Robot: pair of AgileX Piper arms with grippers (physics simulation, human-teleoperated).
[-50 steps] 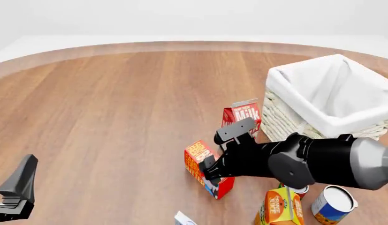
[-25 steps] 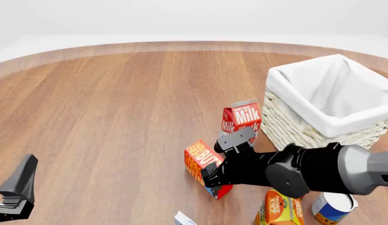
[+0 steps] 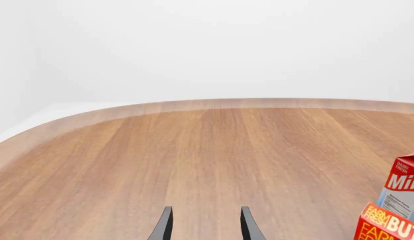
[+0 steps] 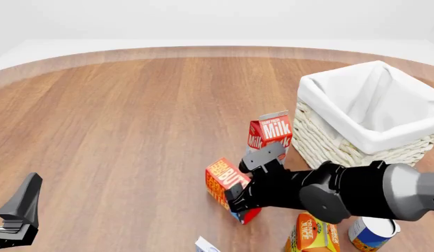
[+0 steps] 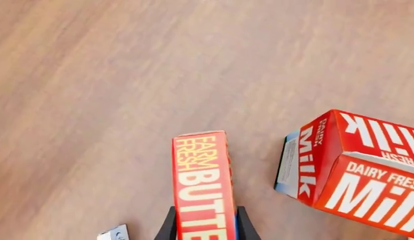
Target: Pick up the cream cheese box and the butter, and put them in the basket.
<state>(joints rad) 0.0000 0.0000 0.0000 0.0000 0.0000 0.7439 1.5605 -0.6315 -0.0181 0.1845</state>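
Flanking the butter (image 5: 202,185), both jaws show only wrist-side.

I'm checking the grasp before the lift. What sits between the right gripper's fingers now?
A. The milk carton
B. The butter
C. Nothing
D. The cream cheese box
B: in the right wrist view the butter runs straight between the two fingers of the right gripper, while the milk carton stands apart to one side.
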